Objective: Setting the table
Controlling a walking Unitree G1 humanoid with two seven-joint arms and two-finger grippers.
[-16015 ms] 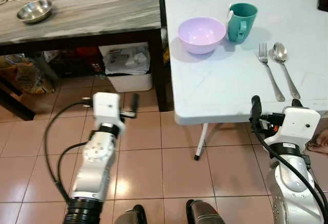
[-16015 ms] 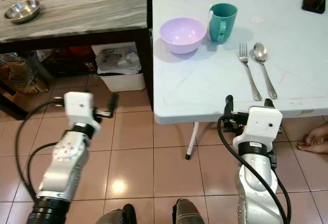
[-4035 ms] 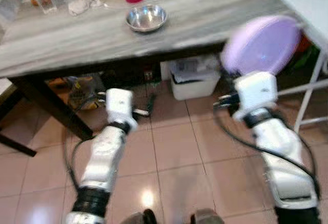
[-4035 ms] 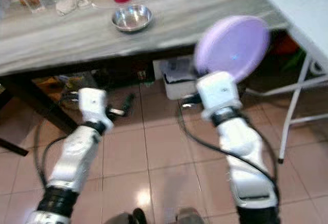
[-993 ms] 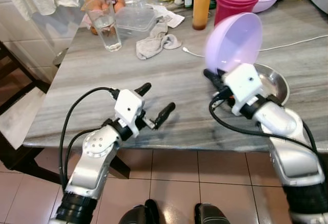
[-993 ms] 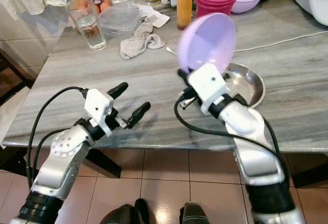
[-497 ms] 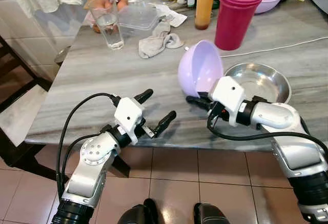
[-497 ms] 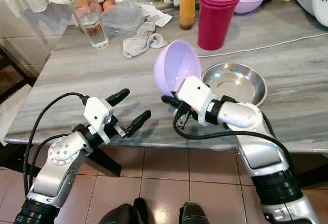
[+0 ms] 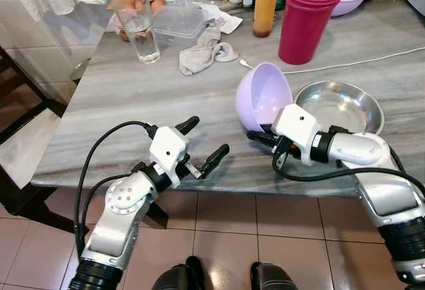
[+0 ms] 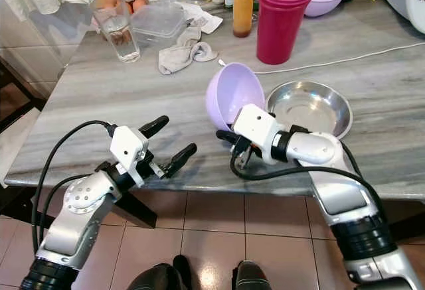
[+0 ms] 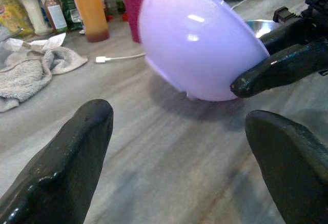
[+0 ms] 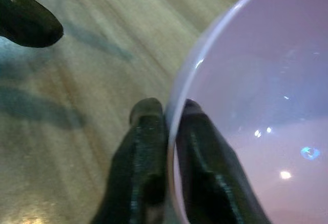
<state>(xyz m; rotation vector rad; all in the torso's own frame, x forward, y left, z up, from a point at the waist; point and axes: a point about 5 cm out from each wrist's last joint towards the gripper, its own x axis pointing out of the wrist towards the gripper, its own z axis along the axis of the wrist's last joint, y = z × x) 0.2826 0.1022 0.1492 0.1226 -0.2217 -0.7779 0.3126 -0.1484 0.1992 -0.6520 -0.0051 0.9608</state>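
Right hand (image 12: 166, 126) pinches lilac bowl (image 12: 246, 111) rim.

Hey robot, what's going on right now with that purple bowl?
Right end effector pinching purple bowl by its rim, bowl tilted, low over grey table. Left end effector open, holding nothing. Steel bowl close beside; pink tumbler behind.

Right gripper (image 10: 234, 139) has its fingers pinched on the bowl (image 10: 234, 95) rim; left gripper (image 9: 204, 143) reaches forward, fingers spread wide
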